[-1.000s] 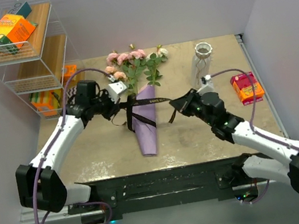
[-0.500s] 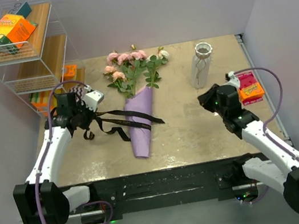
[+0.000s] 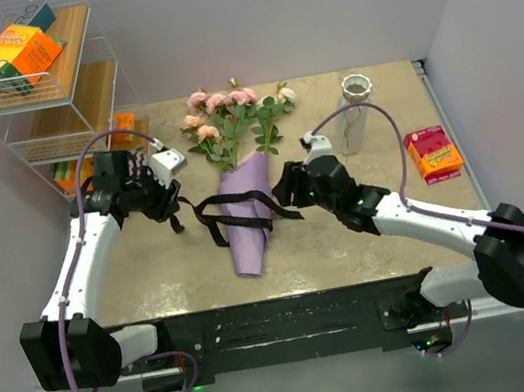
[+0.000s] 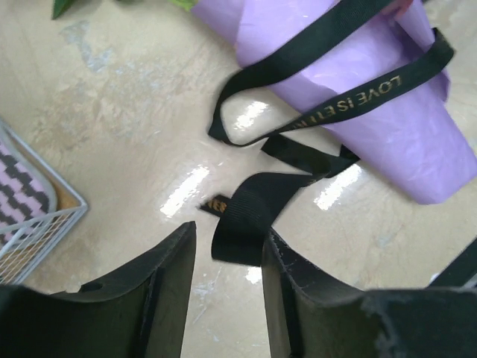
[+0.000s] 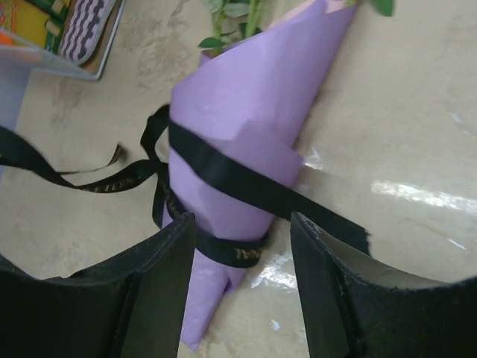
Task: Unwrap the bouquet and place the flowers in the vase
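"At the left gripper (image 4: 227,240), what state?" asks the first observer.

"Fingers parted, not clamped," the second notes. "A loose end of the black woven ribbon with gold lettering (image 4: 350,101) lies in the gap; whether it touches either finger cannot be told. The ribbon loops over the beige table (image 3: 153,266) to the lilac paper cone (image 3: 248,251) of the bouquet and is wrapped round it."

"And the right gripper (image 5: 242,224)?"

"Fingers spread wide, nothing between them, poised just right of the cone's wider half. The bouquet lies flat mid-table between both grippers, tip toward the arm bases. Its pink and cream roses with green leaves (image 3: 224,106) fan out at the far end. The tall slim pale vase (image 3: 355,127) stands upright at far right, apart from the flowers. A red-orange box (image 3: 433,153) lies right of it, and a white wire shelf (image 3: 33,104) stands at far left."
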Tool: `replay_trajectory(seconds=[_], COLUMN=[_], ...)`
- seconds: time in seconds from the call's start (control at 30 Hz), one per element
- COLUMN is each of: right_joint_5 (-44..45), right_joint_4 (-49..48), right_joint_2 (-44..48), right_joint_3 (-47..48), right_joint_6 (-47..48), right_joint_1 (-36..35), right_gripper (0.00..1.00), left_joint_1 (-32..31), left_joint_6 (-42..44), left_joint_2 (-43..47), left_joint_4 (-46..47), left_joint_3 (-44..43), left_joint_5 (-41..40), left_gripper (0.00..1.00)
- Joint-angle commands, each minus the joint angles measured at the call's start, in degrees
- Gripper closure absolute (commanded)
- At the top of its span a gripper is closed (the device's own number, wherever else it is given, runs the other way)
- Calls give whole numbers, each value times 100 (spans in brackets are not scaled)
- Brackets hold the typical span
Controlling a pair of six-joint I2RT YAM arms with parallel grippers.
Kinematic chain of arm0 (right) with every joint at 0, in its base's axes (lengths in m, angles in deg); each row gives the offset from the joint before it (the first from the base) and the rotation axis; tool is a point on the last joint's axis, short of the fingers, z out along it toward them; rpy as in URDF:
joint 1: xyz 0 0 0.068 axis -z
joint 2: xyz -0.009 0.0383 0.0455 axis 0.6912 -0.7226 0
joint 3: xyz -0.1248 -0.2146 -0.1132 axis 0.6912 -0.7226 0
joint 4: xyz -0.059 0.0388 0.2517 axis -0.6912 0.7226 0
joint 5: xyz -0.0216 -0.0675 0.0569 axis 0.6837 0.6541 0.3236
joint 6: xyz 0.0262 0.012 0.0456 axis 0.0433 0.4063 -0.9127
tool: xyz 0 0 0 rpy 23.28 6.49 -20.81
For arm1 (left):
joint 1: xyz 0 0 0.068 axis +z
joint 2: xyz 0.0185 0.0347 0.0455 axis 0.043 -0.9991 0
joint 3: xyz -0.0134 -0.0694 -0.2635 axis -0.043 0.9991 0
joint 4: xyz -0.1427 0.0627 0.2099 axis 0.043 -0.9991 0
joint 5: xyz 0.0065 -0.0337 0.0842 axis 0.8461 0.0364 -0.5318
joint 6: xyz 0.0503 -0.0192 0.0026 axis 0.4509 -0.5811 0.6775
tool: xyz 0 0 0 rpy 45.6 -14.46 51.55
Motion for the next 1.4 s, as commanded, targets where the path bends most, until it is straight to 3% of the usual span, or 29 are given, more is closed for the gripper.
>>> replay_trajectory(seconds=[0.0,0.13,0.23,0.27,0.37,0.43,0.47,0.57,0.83,1.03,1.13,1.37], right_joint_5=[314,306,411,446,586,631,622,683,1131,1316,1474,1756], right_joint_4=[-449,-555,-468,-406,-195,-159,-159,-107,262,605,632,675], right_joint_2=[-547,-1013,-1487,-1620,-1946,-1991,-2008,-2052,-2693,-3036,-3002,-2624], right_joint_3=[637,874,1172,1382,1612,1622,1630,1657,2245,2606,2484,1965], right_joint_6=[550,577,760,822,963,955,937,762,51,-179,-205,-320], right_joint_1=[-589,-845,-994,-1012,-1012,-1012,-1012,-1012,-1003,-1003,-1003,-863], right_gripper=[42,41,41,40,37,33,30,29,27,28,32,53], left_joint_1=[-52,-192,-192,-192,-175,-175,-175,-183,-192,-192,-184,-184], left_joint_6=[183,122,218,253,385,438,525,622,956,930,852,764], left_joint_2=[73,29,64,99,222,292,328,249,-155,-533,-639,-945], left_joint_4=[-250,-277,-364,-382,-444,-444,-461,-339,715,1550,1937,2535], left_joint_3=[-23,-75,-94,-85,125,449,573,1057,1979,2174,2200,2235], left_joint_5=[684,667,571,518,395,465,526,615,-131,-703,-870,-1152], left_gripper=[55,60,69,76,83,78,64,47,42,42,41,44])
